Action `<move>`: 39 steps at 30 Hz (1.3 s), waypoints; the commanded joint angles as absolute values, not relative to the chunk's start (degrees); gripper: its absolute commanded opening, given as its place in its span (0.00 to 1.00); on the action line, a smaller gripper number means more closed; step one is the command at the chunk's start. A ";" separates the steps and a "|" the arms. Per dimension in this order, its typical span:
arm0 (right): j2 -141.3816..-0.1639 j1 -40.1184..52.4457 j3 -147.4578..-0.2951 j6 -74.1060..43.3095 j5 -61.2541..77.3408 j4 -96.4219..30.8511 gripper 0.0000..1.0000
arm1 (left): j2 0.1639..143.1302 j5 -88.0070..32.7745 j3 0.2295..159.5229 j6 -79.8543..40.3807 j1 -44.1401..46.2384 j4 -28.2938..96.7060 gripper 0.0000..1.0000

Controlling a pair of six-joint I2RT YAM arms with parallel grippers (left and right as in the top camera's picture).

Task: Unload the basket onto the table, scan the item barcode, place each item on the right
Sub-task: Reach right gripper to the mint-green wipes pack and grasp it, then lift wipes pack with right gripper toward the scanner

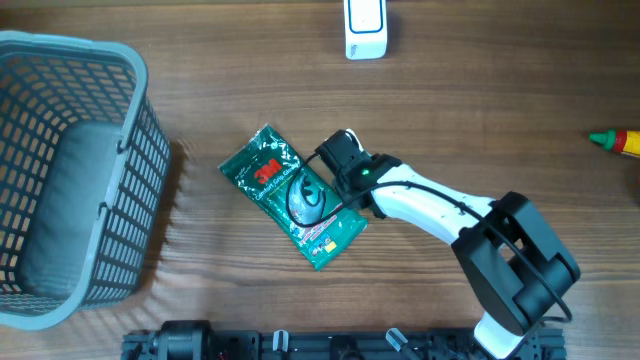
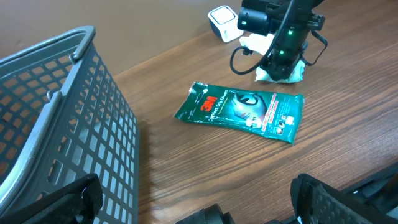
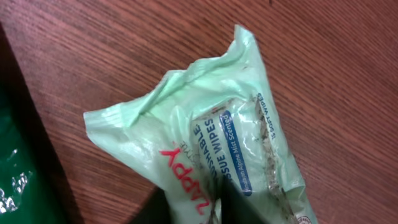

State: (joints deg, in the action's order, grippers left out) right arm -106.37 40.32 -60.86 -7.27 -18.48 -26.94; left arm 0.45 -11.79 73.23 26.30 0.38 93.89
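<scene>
Your right end effector (image 3: 199, 208) was clamped on the wipes (image 3: 205, 112) near the desk's middle. Your left end effector (image 2: 196, 205) was wide apart. Next, it looked like you had to lift them to the scanner (image 1: 365, 28).

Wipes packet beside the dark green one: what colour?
Wipes packet is pale mint green; clearest in right wrist view.

Overhead looks straight down on table (image 1: 480, 90). My left wrist cam, low at 7 o'clock, faces 1 o'clock; both share green pack (image 1: 290, 195). My right wrist cam is tight on wipes pack (image 3: 217, 143).
</scene>
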 commanded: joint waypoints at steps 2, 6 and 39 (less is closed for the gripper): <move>-106.78 39.94 -59.35 -9.67 -11.11 -30.65 0.04 | 0.27 -11.68 73.23 26.61 0.54 93.76 1.00; -102.37 37.12 -67.57 -10.66 2.28 -39.53 0.04 | 0.27 -11.68 73.23 26.61 0.54 93.76 1.00; -92.03 16.16 -70.81 -44.49 93.01 -57.06 0.04 | 0.27 -11.68 73.23 26.61 0.54 93.76 1.00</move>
State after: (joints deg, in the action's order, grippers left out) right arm -92.25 16.08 -70.98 -28.16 89.32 -56.90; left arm 0.45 -11.79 73.23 26.30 0.38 93.89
